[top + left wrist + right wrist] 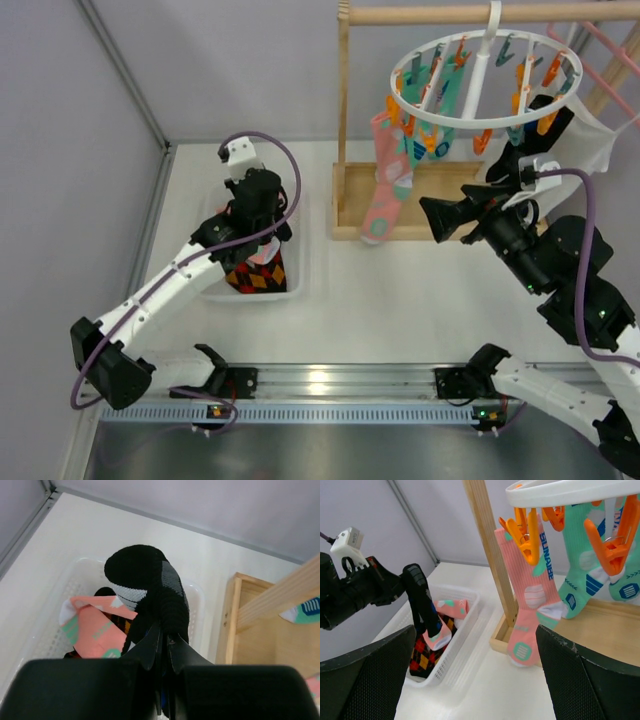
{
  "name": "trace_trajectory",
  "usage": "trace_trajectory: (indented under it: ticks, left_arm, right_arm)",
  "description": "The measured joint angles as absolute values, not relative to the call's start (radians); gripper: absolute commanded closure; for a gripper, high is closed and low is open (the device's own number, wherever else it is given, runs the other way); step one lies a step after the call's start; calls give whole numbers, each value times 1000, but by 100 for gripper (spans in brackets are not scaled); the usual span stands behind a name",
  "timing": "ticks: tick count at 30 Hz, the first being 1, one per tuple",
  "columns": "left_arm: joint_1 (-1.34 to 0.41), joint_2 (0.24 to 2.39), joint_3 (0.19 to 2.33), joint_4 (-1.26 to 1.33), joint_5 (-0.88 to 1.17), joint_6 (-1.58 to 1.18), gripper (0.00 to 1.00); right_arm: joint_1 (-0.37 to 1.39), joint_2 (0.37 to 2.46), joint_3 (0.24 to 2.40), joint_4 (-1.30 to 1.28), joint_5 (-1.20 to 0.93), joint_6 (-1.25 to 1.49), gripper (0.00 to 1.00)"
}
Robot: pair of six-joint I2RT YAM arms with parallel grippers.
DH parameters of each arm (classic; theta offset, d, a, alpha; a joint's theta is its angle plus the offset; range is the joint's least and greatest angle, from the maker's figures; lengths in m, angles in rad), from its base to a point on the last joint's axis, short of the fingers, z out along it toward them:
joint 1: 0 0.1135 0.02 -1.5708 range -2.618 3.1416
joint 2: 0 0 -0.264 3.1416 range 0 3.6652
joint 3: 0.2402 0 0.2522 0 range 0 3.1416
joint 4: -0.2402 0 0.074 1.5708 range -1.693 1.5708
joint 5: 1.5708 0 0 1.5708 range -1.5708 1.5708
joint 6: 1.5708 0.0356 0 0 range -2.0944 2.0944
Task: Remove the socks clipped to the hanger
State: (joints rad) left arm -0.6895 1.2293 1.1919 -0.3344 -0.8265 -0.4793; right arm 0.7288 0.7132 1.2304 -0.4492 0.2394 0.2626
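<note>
The white ring hanger [487, 85] hangs from the wooden rail, with orange and teal pegs. A pink dotted sock [388, 185] and mint-teal socks [440, 110] are clipped to it; both show in the right wrist view, pink [532, 610] and mint [585, 575]. My left gripper [255, 225] is shut on a black sock [150, 587] and holds it over the white basket [292, 285]. My right gripper [440, 215] is open and empty. It points at the hanging pink sock, a short way right of it.
The basket [465, 630] holds a pink sock [95, 630] and a black sock with red-orange diamonds [425, 657]. The wooden stand's post [344, 120] and base tray [440, 180] stand under the hanger. A white cloth [590, 140] and a pink hanger [600, 50] are at the far right.
</note>
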Motion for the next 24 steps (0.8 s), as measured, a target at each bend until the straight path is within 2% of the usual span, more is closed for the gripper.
trace_trajectory:
  ticks: [1, 4, 5, 8, 13, 16, 19, 24]
  left_arm:
    - [-665, 1230, 1193, -338, -822, -483, 100]
    - [-601, 1238, 1193, -356, -799, -497, 77]
    - [-578, 1246, 1192, -361, -789, -504, 54]
    - [-537, 1269, 1186, -376, -774, -517, 2]
    - [-524, 1296, 1180, -406, -764, -544, 2]
    - [-524, 1296, 1180, -409, -692, -551, 2]
    - [-525, 1301, 1189, -410, -561, -550, 2]
    - [-554, 1364, 1214, -305, -227, -509, 2]
  right_arm:
    - [729, 713, 1230, -449, 236, 264, 1]
    - [729, 712, 1224, -448, 230, 266, 1]
    - [729, 712, 1219, -451, 228, 266, 1]
    - [729, 712, 1204, -451, 224, 266, 1]
    - [729, 714, 1185, -458, 222, 266, 1]
    - [729, 711, 1171, -462, 223, 265, 1]
    - [729, 693, 1145, -467, 223, 263, 1]
    - [729, 651, 1113, -487, 228, 262, 1]
